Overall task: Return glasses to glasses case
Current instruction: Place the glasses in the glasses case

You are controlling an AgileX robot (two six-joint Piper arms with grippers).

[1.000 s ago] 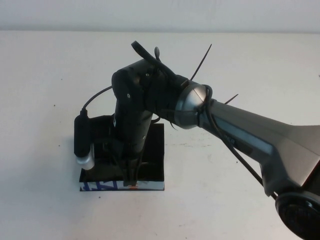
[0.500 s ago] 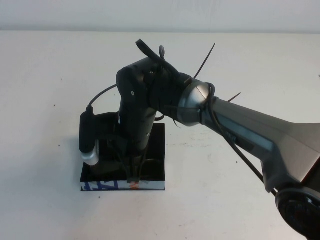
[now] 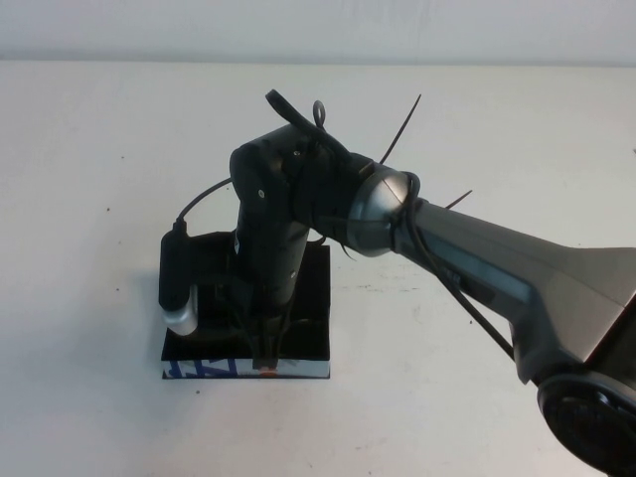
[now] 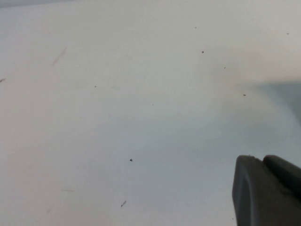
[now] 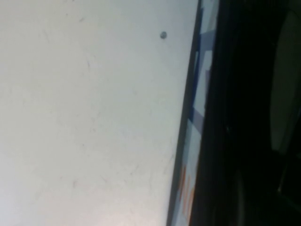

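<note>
Shifted a touch rightward since a second ago: right gripper [image 3: 266, 353], pointing straight down at the front edge of the glasses case [image 3: 310, 298]. Cannot tell how wide it stands, nor whether anything is held. Probably the placing step; next calls for a clean let-go and a straight lift out. Glasses [image 5: 286, 80] hidden under the arm from above (only a pale, lens-like patch inside the dark case, right wrist view). Left gripper [image 4: 265, 193] off over bare table [image 4: 117, 103], state unclear.

No text can be read; the glasses case [image 3: 298, 367] shows blue and orange print on its white front edge, illegible.
</note>
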